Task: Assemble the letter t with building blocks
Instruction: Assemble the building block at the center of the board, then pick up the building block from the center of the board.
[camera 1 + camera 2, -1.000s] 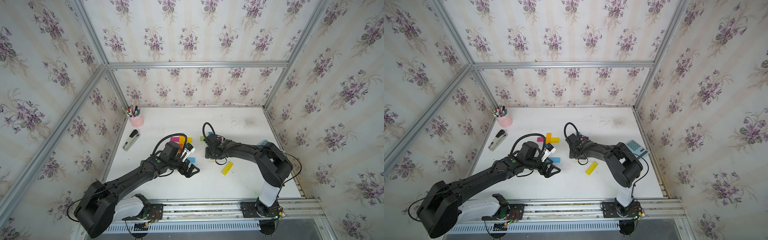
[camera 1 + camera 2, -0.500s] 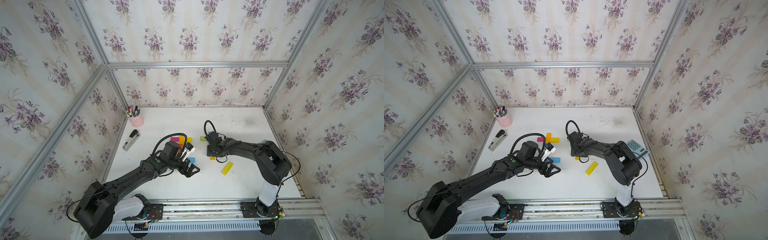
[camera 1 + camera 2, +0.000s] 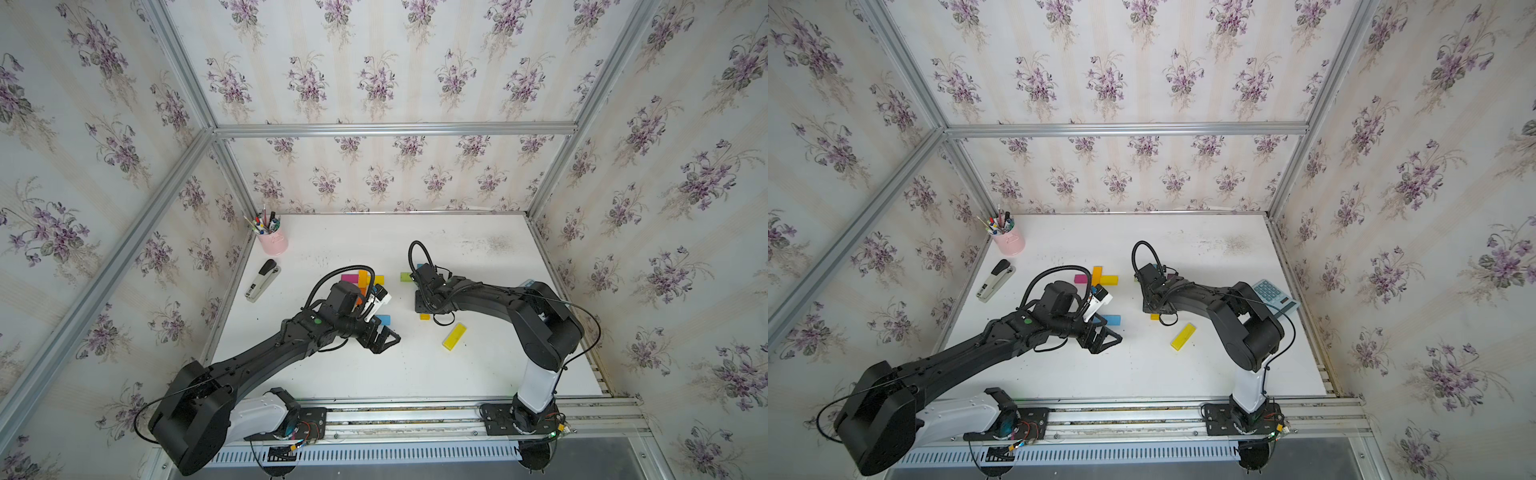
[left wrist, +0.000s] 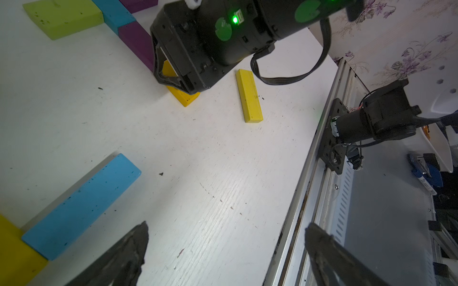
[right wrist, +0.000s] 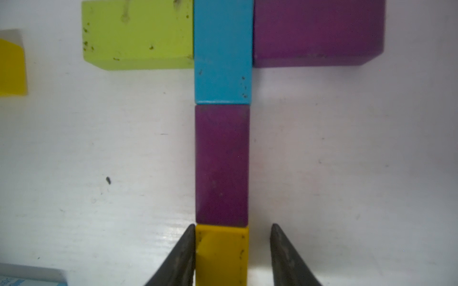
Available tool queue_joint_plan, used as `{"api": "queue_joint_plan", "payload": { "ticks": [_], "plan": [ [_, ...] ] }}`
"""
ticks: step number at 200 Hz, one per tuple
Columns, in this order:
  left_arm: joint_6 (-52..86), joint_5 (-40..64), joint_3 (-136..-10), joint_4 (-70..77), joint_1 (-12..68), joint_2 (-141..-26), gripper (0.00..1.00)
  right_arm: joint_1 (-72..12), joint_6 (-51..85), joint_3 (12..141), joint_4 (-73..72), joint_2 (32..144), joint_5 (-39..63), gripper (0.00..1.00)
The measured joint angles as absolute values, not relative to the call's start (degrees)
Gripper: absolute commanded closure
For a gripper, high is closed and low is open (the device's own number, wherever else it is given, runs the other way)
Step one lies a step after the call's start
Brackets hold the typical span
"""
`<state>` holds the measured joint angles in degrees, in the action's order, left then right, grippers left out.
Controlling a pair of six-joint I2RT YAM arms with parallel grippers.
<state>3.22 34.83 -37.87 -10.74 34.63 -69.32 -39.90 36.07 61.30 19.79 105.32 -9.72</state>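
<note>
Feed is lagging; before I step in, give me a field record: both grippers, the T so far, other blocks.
left gripper: open, empty, over bare table
right gripper: open, straddling yellow stem block; one jaw touching it, other apart
crossbar: lime block and purple block flanking teal block
stem: teal block, second purple block, yellow stem block, end to end
elsewhere: loose yellow block, light blue block

Two black robot arms reach over a white table (image 3: 478, 374) walled with floral paper. The left gripper (image 3: 390, 345), jaws spread, sits just beside a light blue block (image 3: 383, 320), with a magenta block (image 3: 348, 277), an orange block (image 3: 362, 277) and a yellow block (image 3: 378, 279) clustered behind the arm. The right gripper (image 3: 424, 308) points down over a small yellow piece (image 3: 424, 316), between a lime block (image 3: 406, 276) and a loose yellow block (image 3: 454, 336); a stapler (image 3: 262, 280) and pink pen cup (image 3: 273, 242) stand far left.
</note>
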Motion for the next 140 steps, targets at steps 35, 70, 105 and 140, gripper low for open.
{"api": "queue_joint_plan", "payload": {
  "ticks": [35, 70, 105, 140],
  "plan": [
    [3.2, 35.0, -37.9, -10.7, 34.6, -69.3, 0.0, -39.9, 36.0, 61.1, 19.3, 105.2, -9.7, 0.46],
    [3.2, 35.1, -37.9, -10.8, 34.6, -69.4, 0.0, -39.8, 35.3, 60.8, 19.2, 104.1, -8.3, 0.32],
    [3.2, 34.9, -39.2, -10.5, 34.6, -70.1, 0.0, -39.7, 32.8, 62.5, 21.7, 97.8, -9.0, 0.16],
    [3.2, 34.7, -39.6, -10.2, 34.6, -71.0, 0.0, -39.7, 31.1, 62.5, 22.1, 89.7, -10.4, 0.0]
  ]
}}
